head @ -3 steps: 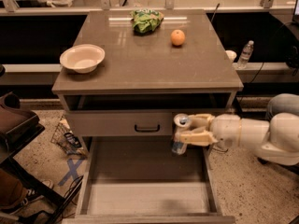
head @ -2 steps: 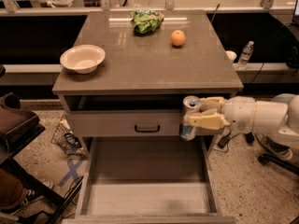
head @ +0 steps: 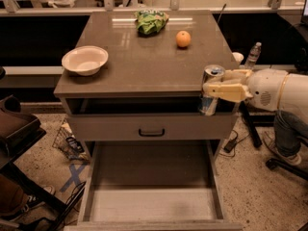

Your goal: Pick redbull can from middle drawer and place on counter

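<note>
My gripper [head: 212,87] reaches in from the right and is shut on the redbull can [head: 211,93]. The can stands upright in the air at the counter's front right corner, its silver top above the counter [head: 149,61] surface, its lower part in front of the counter edge. The middle drawer [head: 151,177] is pulled wide open below, and its grey-brown floor holds nothing that I can see.
On the counter sit a pale bowl [head: 85,60] at the left, a green bag [head: 150,21] at the back and an orange [head: 183,39]. A shut drawer front with a black handle [head: 151,132] lies under the counter. A water bottle [head: 252,56] stands behind my arm.
My gripper has lifted the can from beside the upper drawer front up to the level of the counter edge and slightly right.
</note>
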{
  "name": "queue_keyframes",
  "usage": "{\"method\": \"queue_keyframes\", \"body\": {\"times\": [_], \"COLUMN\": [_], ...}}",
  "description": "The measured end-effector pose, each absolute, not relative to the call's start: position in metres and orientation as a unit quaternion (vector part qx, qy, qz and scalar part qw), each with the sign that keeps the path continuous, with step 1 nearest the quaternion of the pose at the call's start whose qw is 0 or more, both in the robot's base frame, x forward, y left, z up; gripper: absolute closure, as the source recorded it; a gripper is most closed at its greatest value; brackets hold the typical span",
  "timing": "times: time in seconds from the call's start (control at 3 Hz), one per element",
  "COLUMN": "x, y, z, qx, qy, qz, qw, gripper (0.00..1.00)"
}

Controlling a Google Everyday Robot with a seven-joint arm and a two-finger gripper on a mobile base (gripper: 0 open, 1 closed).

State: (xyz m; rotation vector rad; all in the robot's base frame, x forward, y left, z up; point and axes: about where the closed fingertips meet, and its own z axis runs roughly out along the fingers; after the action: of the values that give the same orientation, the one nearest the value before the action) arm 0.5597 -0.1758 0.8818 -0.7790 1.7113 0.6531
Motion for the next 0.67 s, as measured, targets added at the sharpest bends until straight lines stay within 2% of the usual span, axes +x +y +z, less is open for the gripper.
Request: {"method": "queue_keyframes", "body": {"times": [0.67], "x": [0.594], "y": [-0.179], "z": [0.933], "qx": [-0.27], "qy": [0.713], "qz": [0.197], "qw": [0.617], "gripper": [1.0]}}
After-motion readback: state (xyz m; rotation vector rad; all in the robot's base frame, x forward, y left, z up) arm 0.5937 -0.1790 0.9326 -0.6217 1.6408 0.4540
